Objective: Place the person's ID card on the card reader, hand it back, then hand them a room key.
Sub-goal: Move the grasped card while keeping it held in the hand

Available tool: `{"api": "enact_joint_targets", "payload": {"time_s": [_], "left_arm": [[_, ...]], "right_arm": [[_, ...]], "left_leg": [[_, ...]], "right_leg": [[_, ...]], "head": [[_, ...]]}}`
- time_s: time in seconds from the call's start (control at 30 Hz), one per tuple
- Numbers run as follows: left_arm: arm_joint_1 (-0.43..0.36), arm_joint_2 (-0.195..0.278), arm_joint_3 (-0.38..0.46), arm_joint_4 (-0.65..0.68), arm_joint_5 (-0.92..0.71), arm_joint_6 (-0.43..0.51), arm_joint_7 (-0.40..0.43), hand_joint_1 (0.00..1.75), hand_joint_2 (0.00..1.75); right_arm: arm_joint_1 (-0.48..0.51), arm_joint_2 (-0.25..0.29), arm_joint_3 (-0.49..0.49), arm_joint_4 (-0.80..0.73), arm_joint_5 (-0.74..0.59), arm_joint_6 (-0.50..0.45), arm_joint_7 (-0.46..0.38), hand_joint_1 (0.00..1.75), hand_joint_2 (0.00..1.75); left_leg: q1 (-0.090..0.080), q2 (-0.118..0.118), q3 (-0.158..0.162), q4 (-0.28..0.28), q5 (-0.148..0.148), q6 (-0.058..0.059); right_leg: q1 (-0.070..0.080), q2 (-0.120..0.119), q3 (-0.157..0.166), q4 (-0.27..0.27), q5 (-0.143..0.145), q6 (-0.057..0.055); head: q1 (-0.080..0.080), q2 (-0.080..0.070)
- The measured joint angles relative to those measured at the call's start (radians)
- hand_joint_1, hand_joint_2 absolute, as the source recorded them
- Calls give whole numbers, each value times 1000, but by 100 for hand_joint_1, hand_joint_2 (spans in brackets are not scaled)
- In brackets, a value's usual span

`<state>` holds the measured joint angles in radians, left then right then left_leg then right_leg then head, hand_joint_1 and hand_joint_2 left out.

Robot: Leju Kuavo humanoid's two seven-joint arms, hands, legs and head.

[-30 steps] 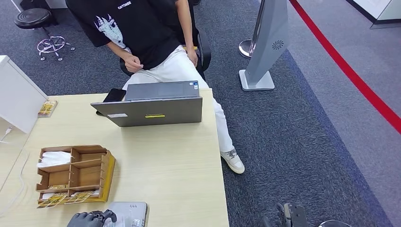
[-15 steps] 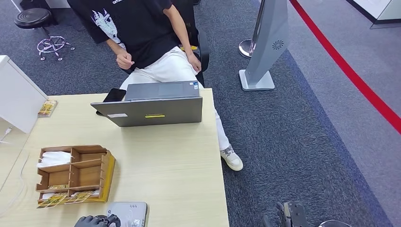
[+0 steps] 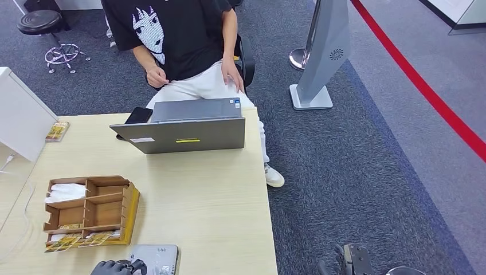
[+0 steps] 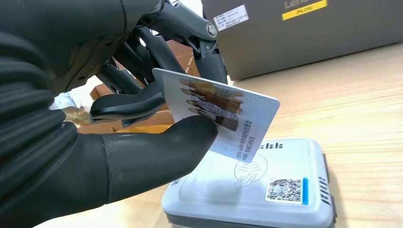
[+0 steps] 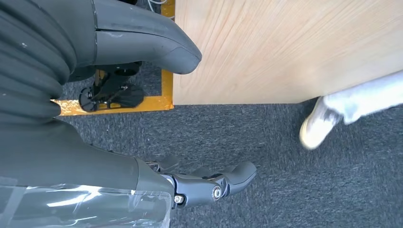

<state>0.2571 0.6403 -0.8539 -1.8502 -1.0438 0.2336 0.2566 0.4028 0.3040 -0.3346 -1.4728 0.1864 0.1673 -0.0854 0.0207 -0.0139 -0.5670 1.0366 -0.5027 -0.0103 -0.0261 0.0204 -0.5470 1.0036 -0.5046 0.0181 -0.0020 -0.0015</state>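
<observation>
Pale wood table (image 3: 206, 195) on grey carpet (image 3: 355, 172), red floor line (image 3: 424, 86) beyond. Left robot hand (image 4: 119, 118) pinches the card (image 4: 221, 114) just above the reader (image 4: 256, 190). Right robot hand (image 5: 142, 109) hangs beside the table, fingers apart, holding nothing.

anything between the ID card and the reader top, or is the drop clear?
Nothing visible in the way. The left hand pinches the ID card tilted just above the card reader, whose white top is bare. The wooden organizer and laptop stand apart from it on the table.
</observation>
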Motion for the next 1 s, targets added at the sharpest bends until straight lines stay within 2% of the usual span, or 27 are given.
{"api": "enact_joint_targets", "payload": {"time_s": [0.23, 0.6, 0.73, 0.83, 1.0], "left_arm": [[5, 0, 55, -16, 26, -165, -50, 175, 175], [5, -1, 82, -15, 21, -159, -48, 175, 175], [6, -11, 118, -26, -32, -140, -73, 175, 175], [7, -44, 187, -58, -102, -131, -140, 175, 175], [-4, -158, 385, -126, -197, -128, -301, 175, 175]], "right_arm": [[-17, 0, -4, 8, 34, 19, 11, 0, 175], [-35, 0, -17, 24, 36, 27, 14, 0, 175], [-32, 0, -17, 24, 27, 13, 14, 0, 175], [-21, 0, -16, 23, 13, -1, 12, 0, 175], [3, 0, 0, 18, -4, -19, 5, 0, 175]], "left_leg": [[0, 0, 0, 0, 0, 0], [0, 0, 0, 0, 0, 0], [0, 0, 0, 0, 0, 0], [0, 0, 0, 0, 0, 0], [0, 0, 0, 0, 0, 0]], "right_leg": [[0, 0, 0, 0, 0, 0], [0, 0, 0, 0, 0, 0], [0, 0, 0, 0, 0, 0], [0, 0, 0, 0, 0, 0], [0, 0, 0, 0, 0, 0]], "head": [[0, 0], [0, 0], [0, 0], [0, 0], [0, 0]]}}
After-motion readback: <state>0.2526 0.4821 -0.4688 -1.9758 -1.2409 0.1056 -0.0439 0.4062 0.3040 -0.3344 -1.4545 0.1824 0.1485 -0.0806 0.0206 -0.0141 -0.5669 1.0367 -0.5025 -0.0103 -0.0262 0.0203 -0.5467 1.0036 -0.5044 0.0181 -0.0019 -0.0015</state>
